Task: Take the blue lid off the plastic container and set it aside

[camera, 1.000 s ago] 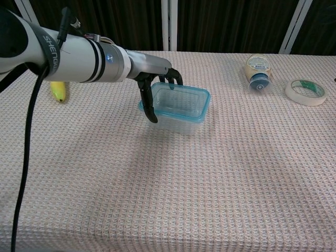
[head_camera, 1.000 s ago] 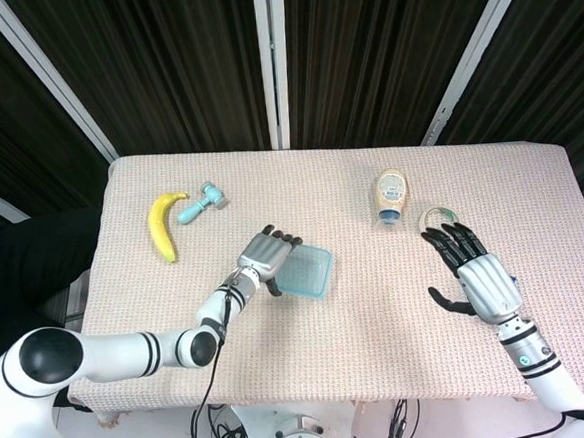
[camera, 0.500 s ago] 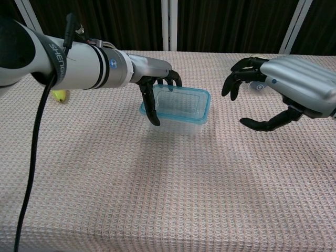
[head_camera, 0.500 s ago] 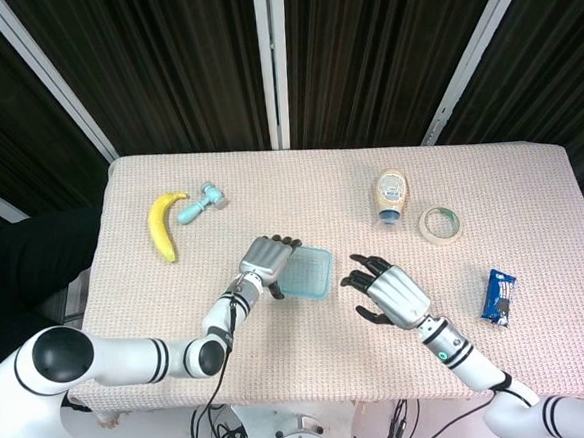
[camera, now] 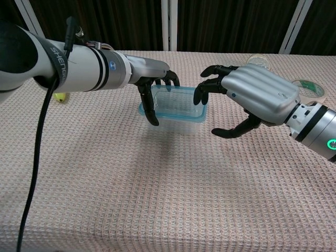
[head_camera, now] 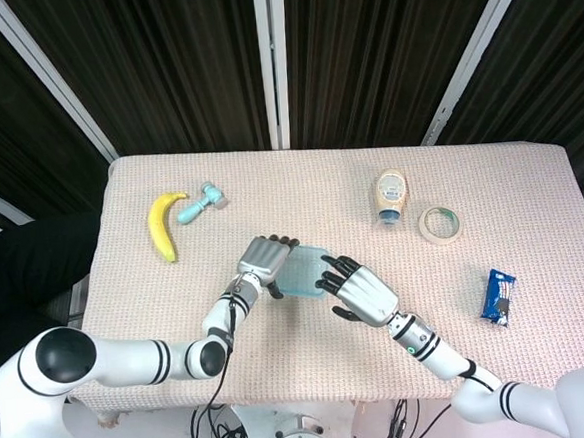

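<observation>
Left hand [camera: 155,84] grips the near-left end of the plastic container [camera: 176,109], steadying it mid-desk; right hand [camera: 252,97] hovers released, fingers spread, just beside the blue lid [head_camera: 306,272] at its right edge. Bare desk [camera: 157,199] lies in front for set-down.

Both hands flank the container [head_camera: 304,272] — lid on.

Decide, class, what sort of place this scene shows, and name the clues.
Probably a robot test or teleoperation bench, not a home kitchen. A cloth-covered table stands before dark slatted panels, and unrelated props lie scattered on it: a banana, a tape roll and a lidded plastic container.
</observation>
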You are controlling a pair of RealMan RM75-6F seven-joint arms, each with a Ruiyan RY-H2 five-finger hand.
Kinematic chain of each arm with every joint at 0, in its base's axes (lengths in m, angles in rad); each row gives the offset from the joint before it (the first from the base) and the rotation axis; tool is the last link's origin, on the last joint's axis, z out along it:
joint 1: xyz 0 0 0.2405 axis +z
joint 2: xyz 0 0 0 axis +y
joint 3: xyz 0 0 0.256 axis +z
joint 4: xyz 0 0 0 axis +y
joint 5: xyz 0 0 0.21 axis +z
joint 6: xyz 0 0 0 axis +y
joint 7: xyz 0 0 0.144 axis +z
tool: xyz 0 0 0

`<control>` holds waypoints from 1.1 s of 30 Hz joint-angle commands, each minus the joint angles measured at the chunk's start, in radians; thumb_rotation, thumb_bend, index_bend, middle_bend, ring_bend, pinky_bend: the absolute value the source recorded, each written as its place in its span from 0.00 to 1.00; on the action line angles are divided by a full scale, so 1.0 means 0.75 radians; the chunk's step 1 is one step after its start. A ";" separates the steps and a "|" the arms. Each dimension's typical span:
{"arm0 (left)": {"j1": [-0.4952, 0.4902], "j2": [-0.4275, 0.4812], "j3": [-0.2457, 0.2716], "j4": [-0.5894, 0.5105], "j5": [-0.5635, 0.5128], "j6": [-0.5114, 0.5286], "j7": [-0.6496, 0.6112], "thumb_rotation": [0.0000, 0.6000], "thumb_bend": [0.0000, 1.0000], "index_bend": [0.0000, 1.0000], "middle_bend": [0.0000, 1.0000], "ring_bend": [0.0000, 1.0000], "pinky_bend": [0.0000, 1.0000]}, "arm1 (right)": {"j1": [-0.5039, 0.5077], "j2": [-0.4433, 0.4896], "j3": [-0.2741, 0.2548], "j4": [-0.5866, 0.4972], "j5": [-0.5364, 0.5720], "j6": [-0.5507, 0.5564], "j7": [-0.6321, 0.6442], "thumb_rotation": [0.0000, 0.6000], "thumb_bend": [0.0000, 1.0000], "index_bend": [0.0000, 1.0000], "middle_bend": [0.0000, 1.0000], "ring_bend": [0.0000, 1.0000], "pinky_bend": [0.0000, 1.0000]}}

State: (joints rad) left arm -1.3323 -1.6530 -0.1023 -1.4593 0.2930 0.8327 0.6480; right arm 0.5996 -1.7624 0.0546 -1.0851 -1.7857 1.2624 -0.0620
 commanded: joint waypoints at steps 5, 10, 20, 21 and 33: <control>0.009 -0.003 0.001 -0.002 0.004 -0.013 0.009 1.00 0.01 0.25 0.31 0.22 0.27 | 0.036 -0.028 -0.009 0.038 0.014 -0.007 0.043 1.00 0.08 0.37 0.36 0.14 0.27; 0.004 -0.006 0.003 -0.002 0.006 -0.017 0.025 1.00 0.09 0.24 0.31 0.22 0.27 | 0.056 -0.043 -0.007 0.064 0.023 -0.009 0.039 1.00 0.15 0.37 0.36 0.14 0.27; 0.005 -0.009 0.002 0.001 0.003 -0.018 0.036 1.00 0.17 0.24 0.31 0.22 0.27 | 0.090 -0.081 -0.017 0.130 0.023 -0.001 0.038 1.00 0.21 0.37 0.36 0.14 0.27; 0.005 -0.009 0.002 0.001 0.002 -0.017 0.037 1.00 0.17 0.24 0.31 0.22 0.27 | 0.094 -0.084 -0.018 0.136 0.024 -0.002 0.036 1.00 0.21 0.37 0.36 0.14 0.27; 0.011 -0.009 0.002 -0.014 0.013 0.000 0.050 1.00 0.17 0.24 0.31 0.22 0.27 | 0.120 -0.099 -0.023 0.162 0.042 -0.008 0.019 1.00 0.21 0.38 0.36 0.14 0.27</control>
State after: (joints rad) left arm -1.3241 -1.6596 -0.1010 -1.4699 0.3024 0.8329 0.6858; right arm 0.6895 -1.8363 0.0371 -0.9637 -1.7546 1.2567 -0.0471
